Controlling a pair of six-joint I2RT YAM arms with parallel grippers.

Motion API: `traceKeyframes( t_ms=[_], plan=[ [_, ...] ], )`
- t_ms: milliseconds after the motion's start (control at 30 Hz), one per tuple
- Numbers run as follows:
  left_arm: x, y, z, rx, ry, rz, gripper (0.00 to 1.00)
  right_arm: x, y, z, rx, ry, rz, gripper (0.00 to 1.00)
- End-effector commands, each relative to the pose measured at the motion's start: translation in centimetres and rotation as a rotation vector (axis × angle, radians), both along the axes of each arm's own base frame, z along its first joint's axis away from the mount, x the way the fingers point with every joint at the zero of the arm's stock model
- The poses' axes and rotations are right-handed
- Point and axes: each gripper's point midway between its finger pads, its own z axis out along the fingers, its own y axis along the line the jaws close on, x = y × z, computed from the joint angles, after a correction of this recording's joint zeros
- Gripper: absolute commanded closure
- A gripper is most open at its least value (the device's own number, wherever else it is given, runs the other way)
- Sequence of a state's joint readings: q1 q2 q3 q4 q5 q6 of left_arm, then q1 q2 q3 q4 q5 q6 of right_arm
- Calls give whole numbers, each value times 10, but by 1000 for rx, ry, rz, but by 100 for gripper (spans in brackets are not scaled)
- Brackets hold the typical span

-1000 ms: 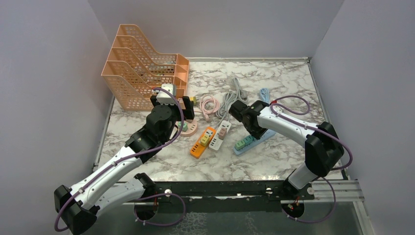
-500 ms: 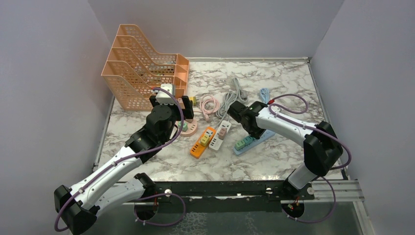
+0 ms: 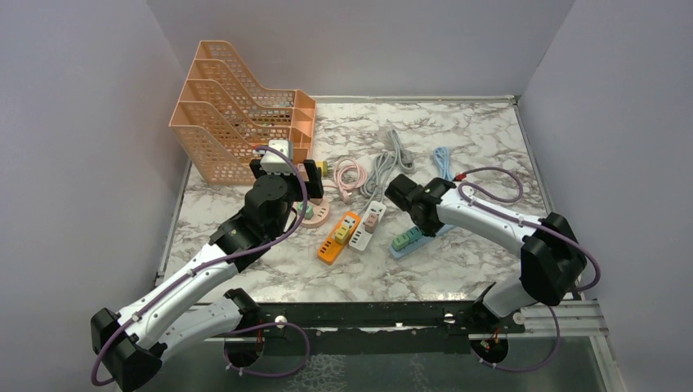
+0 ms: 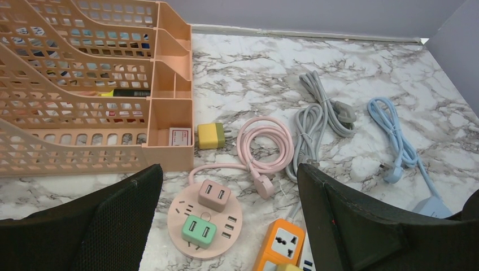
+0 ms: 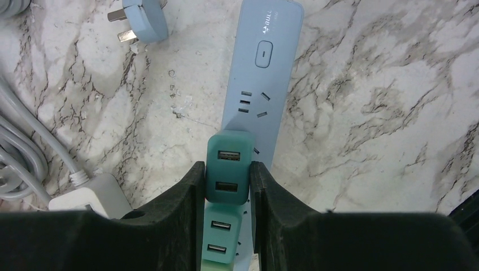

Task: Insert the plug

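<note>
Right wrist view: right claw (image 5: 227,169) clamps a teal plug (image 5: 227,152) at the blue strip (image 5: 265,84); left claw (image 4: 229,169) gapes wide.

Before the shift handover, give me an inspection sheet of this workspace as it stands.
Surface: marble-patterned table.
Job's things: teal adapter at the blue power strip, seating unclear; second teal adapter next to it.
Clutter: orange file rack, pink round hub, orange power strip, yellow charger.
Grippers: left gripper jaws open, holding nothing; right gripper jaws shut on the teal adapter.
Cables: grey cord, pink cord, blue cord lie bundled on the table.
Surroundings: plain grey walls.
</note>
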State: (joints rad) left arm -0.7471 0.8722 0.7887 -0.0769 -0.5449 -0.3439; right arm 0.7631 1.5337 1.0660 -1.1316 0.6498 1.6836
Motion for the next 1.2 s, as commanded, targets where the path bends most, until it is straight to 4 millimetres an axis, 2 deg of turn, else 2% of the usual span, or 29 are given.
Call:
traceKeyframes(
  t_ms=[0, 233, 333, 467, 533, 733, 867, 1067, 1167],
  plan=[
    [3, 5, 0, 10, -11, 26, 9, -26, 35, -39, 194, 129, -18, 76],
    [3, 4, 0, 12, -10, 25, 9, -29, 34, -45, 201, 134, -24, 63],
    [4, 4, 0, 13, -11, 24, 9, -27, 35, -45, 211, 119, -16, 63],
    [4, 4, 0, 14, -10, 25, 9, -24, 32, -43, 192, 103, -17, 71],
    [4, 4, 0, 15, -11, 24, 9, -23, 30, -42, 175, 101, -17, 70],
    [3, 5, -1, 18, -11, 24, 9, -15, 20, -25, 105, 67, 3, 44],
    [4, 4, 0, 17, -12, 24, 9, -8, 17, -13, 78, 37, 23, 34],
    [4, 4, -1, 19, -10, 23, 9, -4, 4, 6, 32, 6, 0, 31],
    [4, 4, -1, 18, -9, 22, 9, -6, -3, 5, 23, 7, -23, 31]
  ],
)
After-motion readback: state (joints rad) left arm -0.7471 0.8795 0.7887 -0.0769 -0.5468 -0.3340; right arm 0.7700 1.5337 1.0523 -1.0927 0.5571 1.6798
